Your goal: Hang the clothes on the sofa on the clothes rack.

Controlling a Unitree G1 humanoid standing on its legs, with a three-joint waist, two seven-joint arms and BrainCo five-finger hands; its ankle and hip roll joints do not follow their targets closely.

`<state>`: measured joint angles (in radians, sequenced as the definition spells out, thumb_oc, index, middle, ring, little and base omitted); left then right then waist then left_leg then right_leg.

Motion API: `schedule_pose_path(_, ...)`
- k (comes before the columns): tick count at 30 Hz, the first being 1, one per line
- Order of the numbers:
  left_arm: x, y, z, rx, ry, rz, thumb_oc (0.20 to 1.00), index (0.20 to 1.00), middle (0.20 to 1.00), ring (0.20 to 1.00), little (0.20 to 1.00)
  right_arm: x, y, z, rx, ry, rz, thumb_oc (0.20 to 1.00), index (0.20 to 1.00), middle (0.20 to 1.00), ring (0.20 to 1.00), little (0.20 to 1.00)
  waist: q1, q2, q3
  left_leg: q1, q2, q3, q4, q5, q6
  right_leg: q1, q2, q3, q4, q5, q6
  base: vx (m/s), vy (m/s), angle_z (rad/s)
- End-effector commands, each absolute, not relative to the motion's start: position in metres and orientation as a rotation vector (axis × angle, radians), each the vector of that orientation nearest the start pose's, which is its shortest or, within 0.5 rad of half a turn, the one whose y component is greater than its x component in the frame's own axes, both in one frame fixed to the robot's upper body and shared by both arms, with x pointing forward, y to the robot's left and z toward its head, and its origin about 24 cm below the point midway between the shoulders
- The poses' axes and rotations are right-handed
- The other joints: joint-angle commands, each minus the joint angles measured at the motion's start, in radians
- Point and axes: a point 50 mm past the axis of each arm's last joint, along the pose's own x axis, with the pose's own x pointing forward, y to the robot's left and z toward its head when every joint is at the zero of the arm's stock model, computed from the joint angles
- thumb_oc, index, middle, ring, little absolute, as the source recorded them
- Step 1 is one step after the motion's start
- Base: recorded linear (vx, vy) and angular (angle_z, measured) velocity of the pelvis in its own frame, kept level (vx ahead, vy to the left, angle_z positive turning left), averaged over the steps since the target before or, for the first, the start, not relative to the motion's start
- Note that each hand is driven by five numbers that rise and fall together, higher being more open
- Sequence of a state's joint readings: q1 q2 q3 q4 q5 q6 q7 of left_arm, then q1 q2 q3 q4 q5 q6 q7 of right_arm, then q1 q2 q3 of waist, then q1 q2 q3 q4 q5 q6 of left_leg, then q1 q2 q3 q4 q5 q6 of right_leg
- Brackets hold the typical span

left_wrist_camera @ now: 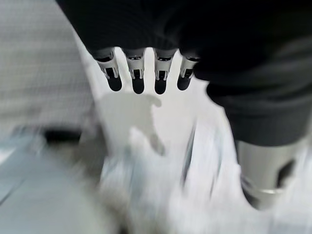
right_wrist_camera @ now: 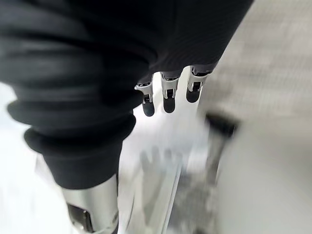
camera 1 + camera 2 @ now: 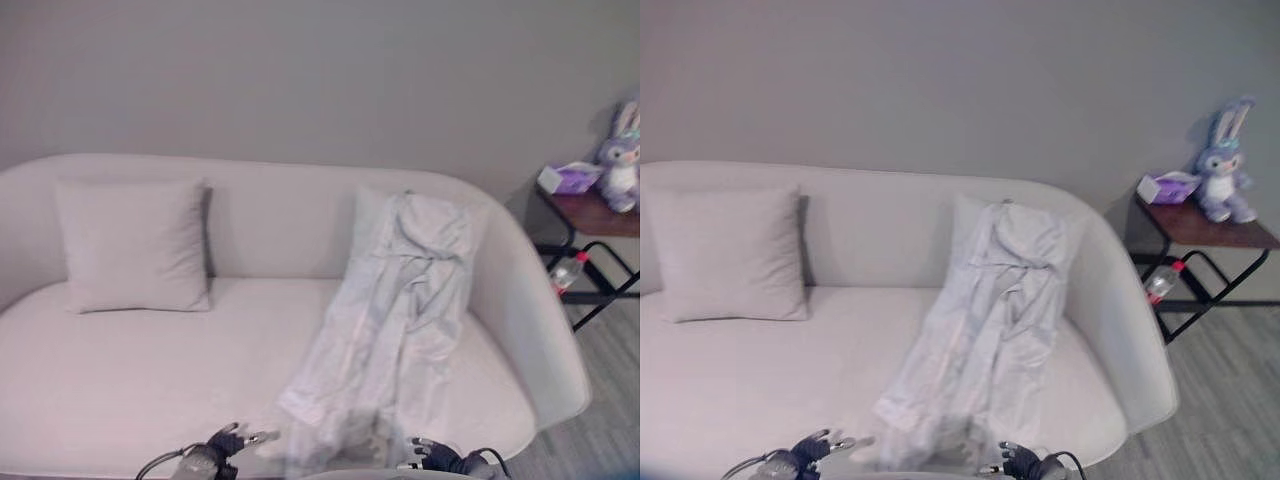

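One pale square cushion (image 3: pixel 133 245) stood against the backrest at the left end of the long off-white upholstered sofa (image 3: pixel 120 370). The left hand (image 3: pixel 228 441) hovered at the sofa's front edge, fingers straight and spread in its wrist view, holding nothing. Just to its right lay the hem of the single garment, a pale grey-blue long shirt or robe (image 3: pixel 390 320). Its top end lay against another cushion towards the right end, and its body ran down the cushion and across the seat to the front edge, so the long axis ran from back to front, slanting slightly leftward towards the robot. The right hand (image 3: pixel 432 455) hovered at the front edge just right of the hem, fingers likewise extended and empty. The two hands thus flanked the hem, each beside it and apparently not touching; neither was clearly nearer, and the garment lay ahead of and between them. Further right, beside the sofa's arm, one dark-framed side table with a brown top (image 3: pixel 1215 228) carried one purple plush rabbit (image 3: pixel 1223 165) and one small lilac box (image 3: pixel 1170 186); one clear bottle with a red cap (image 3: pixel 1162 281) sat on its lower frame.
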<state>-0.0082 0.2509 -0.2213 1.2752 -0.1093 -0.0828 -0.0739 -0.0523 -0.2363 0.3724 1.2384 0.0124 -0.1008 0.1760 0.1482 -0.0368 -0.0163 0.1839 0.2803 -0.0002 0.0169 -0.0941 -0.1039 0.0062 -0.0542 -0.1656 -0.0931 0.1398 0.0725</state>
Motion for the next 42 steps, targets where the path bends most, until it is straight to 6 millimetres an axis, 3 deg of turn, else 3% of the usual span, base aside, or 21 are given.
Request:
schedule_pose_path(1, 0.122, 0.215, -0.156, 0.229, 1.104, -0.106, 1.000, 1.000, 1.000, 1.000, 1.000, 0.103, -0.230, -0.158, -0.323, 1.168, 0.214, 1.000, 1.000, 1.000, 1.000, 1.000, -0.040, 0.030, 0.046, -0.052, 0.002, 0.113, -0.032, 0.183, 0.037, 0.074, -0.072, -0.012, 0.006, -0.098, -0.035, 0.09, -0.177, 0.57)
schedule_pose_path(2, 0.122, 0.215, -0.156, 0.229, 1.104, -0.106, 1.000, 1.000, 1.000, 1.000, 1.000, 0.103, -0.230, -0.158, -0.323, 1.168, 0.214, 1.000, 1.000, 1.000, 1.000, 1.000, -0.040, 0.030, 0.046, -0.052, 0.002, 0.113, -0.032, 0.183, 0.037, 0.074, -0.072, -0.012, 0.006, -0.099, -0.035, 0.15, -0.241, 1.01)
schedule_pose_path(3, 0.126, 0.218, -0.154, 0.237, 1.092, -0.102, 1.000, 1.000, 1.000, 1.000, 1.000, 0.105, -0.233, -0.157, -0.321, 1.164, 0.201, 1.000, 1.000, 1.000, 1.000, 1.000, -0.034, 0.025, 0.052, -0.073, -0.063, 0.079, -0.060, 0.155, 0.030, 0.076, -0.063, 0.002, 0.006, -0.110, -0.038, 0.08, -0.086, 0.88)
schedule_pose_path(5, 0.130, 0.220, -0.152, 0.251, 1.082, -0.097, 1.000, 1.000, 1.000, 1.000, 1.000, 0.106, -0.234, -0.156, -0.323, 1.165, 0.192, 1.000, 1.000, 1.000, 1.000, 1.000, -0.010, 0.024, 0.057, -0.131, -0.119, 0.049, -0.104, 0.145, 0.030, 0.080, -0.048, 0.020, 0.006, -0.122, -0.045, 0.09, -0.073, 0.40)
schedule_pose_path(7, 0.130, 0.224, -0.151, 0.258, 1.081, -0.091, 1.000, 1.000, 1.000, 1.000, 1.000, 0.112, -0.231, -0.156, -0.334, 1.152, 0.209, 1.000, 1.000, 1.000, 1.000, 1.000, 0.011, 0.025, 0.051, -0.160, -0.142, 0.005, -0.104, 0.114, 0.036, 0.083, -0.047, 0.039, 0.006, -0.120, -0.048, 0.09, 0.004, -0.39)
schedule_pose_path(12, 0.134, 0.228, -0.149, 0.273, 1.059, -0.073, 1.000, 1.000, 1.000, 1.000, 1.000, 0.110, -0.230, -0.157, -0.309, 1.159, 0.192, 1.000, 1.000, 1.000, 1.000, 1.000, -0.001, 0.030, 0.021, -0.159, -0.166, 0.025, -0.104, 0.097, 0.036, 0.081, -0.065, 0.043, 0.006, -0.108, -0.054, 0.08, 0.107, -0.47)
schedule_pose_path(19, 0.167, 0.226, -0.132, 0.287, 0.919, -0.083, 1.000, 1.000, 1.000, 1.000, 1.000, 0.110, -0.234, -0.155, -0.303, 1.157, 0.164, 1.000, 1.000, 1.000, 1.000, 1.000, -0.010, 0.032, 0.029, -0.145, -0.193, 0.036, -0.104, 0.089, 0.040, 0.084, -0.098, 0.021, 0.006, -0.104, -0.049, 0.05, 0.094, -0.13)
schedule_pose_path(23, 0.190, 0.226, -0.114, 0.334, 0.806, -0.122, 1.000, 1.000, 1.000, 1.000, 1.000, 0.124, -0.244, -0.148, -0.312, 1.100, 0.128, 1.000, 1.000, 1.000, 1.000, 1.000, -0.012, 0.035, 0.042, -0.134, -0.201, 0.040, -0.104, 0.085, 0.045, 0.087, -0.109, 0.021, 0.006, -0.098, -0.044, 0.04, 0.051, 0.00)
schedule_pose_path(25, 0.213, 0.224, -0.089, 0.357, 0.668, -0.155, 1.000, 1.000, 1.000, 1.000, 1.000, 0.146, -0.262, -0.132, -0.348, 1.001, 0.080, 1.000, 1.000, 1.000, 1.000, 1.000, -0.017, 0.035, 0.053, -0.130, -0.205, 0.043, -0.104, 0.083, 0.048, 0.082, -0.110, 0.023, 0.006, -0.095, -0.041, 0.04, 0.032, -0.08)
schedule_pose_path(26, 0.213, 0.224, -0.089, 0.357, 0.669, -0.155, 1.000, 1.000, 1.000, 1.000, 1.000, 0.146, -0.262, -0.132, -0.348, 1.002, 0.080, 1.000, 1.000, 1.000, 1.000, 1.000, -0.017, 0.035, 0.053, -0.130, -0.205, 0.043, -0.104, 0.083, 0.048, 0.083, -0.110, 0.023, 0.006, -0.095, -0.041, 0.03, 0.033, -0.09)
schedule_pose_path(28, 0.240, 0.217, -0.059, 0.416, 0.529, -0.222, 1.000, 1.000, 1.000, 1.000, 1.000, 0.177, -0.276, -0.111, -0.390, 0.890, 0.049, 1.000, 1.000, 1.000, 1.000, 1.000, -0.023, 0.036, 0.072, -0.128, -0.207, 0.047, -0.104, 0.083, 0.050, 0.075, -0.108, 0.026, 0.006, -0.093, -0.037, 0.00, 0.018, -0.11)
schedule_pose_path(31, 0.259, 0.213, -0.039, 0.477, 0.445, -0.252, 1.000, 1.000, 1.000, 1.000, 1.000, 0.196, -0.279, -0.096, -0.416, 0.814, 0.045, 1.000, 1.000, 1.000, 1.000, 1.000, -0.022, 0.034, 0.090, -0.127, -0.208, 0.049, -0.104, 0.084, 0.050, 0.068, -0.106, 0.030, 0.006, -0.092, -0.035, -0.01, 0.006, -0.07)
schedule_pose_path(32, 0.281, 0.207, -0.014, 0.528, 0.350, -0.279, 1.000, 1.000, 1.000, 1.000, 1.000, 0.221, -0.283, -0.076, -0.467, 0.721, 0.046, 1.000, 1.000, 1.000, 1.000, 1.000, -0.023, 0.031, 0.114, -0.133, -0.206, 0.049, -0.104, 0.089, 0.049, 0.058, -0.104, 0.030, 0.006, -0.091, -0.033, -0.02, -0.002, -0.07)
schedule_pose_path(33, 0.281, 0.207, -0.014, 0.528, 0.350, -0.279, 1.000, 1.000, 1.000, 1.000, 1.000, 0.221, -0.283, -0.076, -0.467, 0.721, 0.046, 1.000, 1.000, 1.000, 1.000, 1.000, -0.023, 0.031, 0.116, -0.132, -0.206, 0.049, -0.104, 0.089, 0.049, 0.058, -0.104, 0.030, 0.006, -0.091, -0.033, -0.06, -0.011, -0.07)
schedule_pose_path(35, 0.313, 0.191, 0.021, 0.605, 0.222, -0.316, 1.000, 1.000, 1.000, 1.000, 1.000, 0.262, -0.284, -0.039, -0.561, 0.580, 0.060, 1.000, 1.000, 1.000, 1.000, 1.000, -0.016, 0.025, 0.176, -0.142, -0.203, 0.047, -0.104, 0.097, 0.047, 0.043, -0.099, 0.034, 0.006, -0.088, -0.031, -0.08, -0.017, -0.02)
schedule_pose_path(36, 0.313, 0.191, 0.022, 0.605, 0.221, -0.316, 1.000, 1.000, 1.000, 1.000, 1.000, 0.262, -0.284, -0.039, -0.561, 0.579, 0.060, 1.000, 1.000, 1.000, 1.000, 1.000, -0.015, 0.025, 0.179, -0.141, -0.203, 0.047, -0.104, 0.097, 0.047, 0.044, -0.099, 0.034, 0.006, -0.088, -0.031, -0.13, -0.034, -0.05)
schedule_pose_path(37, 0.333, 0.183, 0.049, 0.685, 0.133, -0.334, 1.000, 1.000, 1.000, 1.000, 1.000, 0.290, -0.282, -0.010, -0.612, 0.482, 0.057, 1.000, 1.000, 1.000, 1.000, 1.000, -0.006, 0.019, 0.236, -0.152, -0.200, 0.046, -0.104, 0.105, 0.044, 0.033, -0.095, 0.038, 0.006, -0.087, -0.031, -0.14, -0.035, -0.11)
schedule_pose_path(39, 0.354, 0.182, 0.082, 0.771, 0.050, -0.307, 1.000, 1.000, 1.000, 1.000, 1.000, 0.320, -0.284, 0.031, -0.670, 0.352, 0.021, 1.000, 1.000, 1.000, 1.000, 1.000, 0.002, 0.014, 0.311, -0.169, -0.193, 0.042, -0.104, 0.116, 0.040, 0.012, -0.093, 0.040, 0.006, -0.082, -0.030, -0.20, -0.038, -0.12)
schedule_pose_path(40, 0.363, 0.182, 0.098, 0.800, 0.012, -0.287, 1.000, 1.000, 1.000, 1.000, 1.000, 0.330, -0.287, 0.049, -0.695, 0.305, -0.003, 1.000, 1.000, 1.000, 1.000, 1.000, 0.007, 0.012, 0.344, -0.179, -0.190, 0.038, -0.104, 0.121, 0.038, 0.002, -0.091, 0.043, 0.006, -0.081, -0.030, -0.13, -0.023, -0.11)
schedule_pose_path(41, 0.364, 0.182, 0.099, 0.800, 0.011, -0.286, 1.000, 1.000, 1.000, 1.000, 1.000, 0.330, -0.287, 0.049, -0.695, 0.304, -0.004, 1.000, 1.000, 1.000, 1.000, 1.000, 0.007, 0.012, 0.346, -0.178, -0.190, 0.038, -0.104, 0.121, 0.038, 0.002, -0.091, 0.043, 0.006, -0.081, -0.030, -0.17, -0.028, -0.03)
schedule_pose_path(42, 0.381, 0.179, 0.134, 0.858, -0.070, -0.248, 1.000, 1.000, 1.000, 1.000, 1.000, 0.349, -0.292, 0.083, -0.742, 0.229, -0.059, 1.000, 1.000, 1.000, 1.000, 1.000, 0.016, 0.010, 0.415, -0.203, -0.185, 0.032, -0.104, 0.133, 0.031, -0.021, -0.091, 0.041, 0.006, -0.079, -0.030, -0.15, -0.019, 0.02)
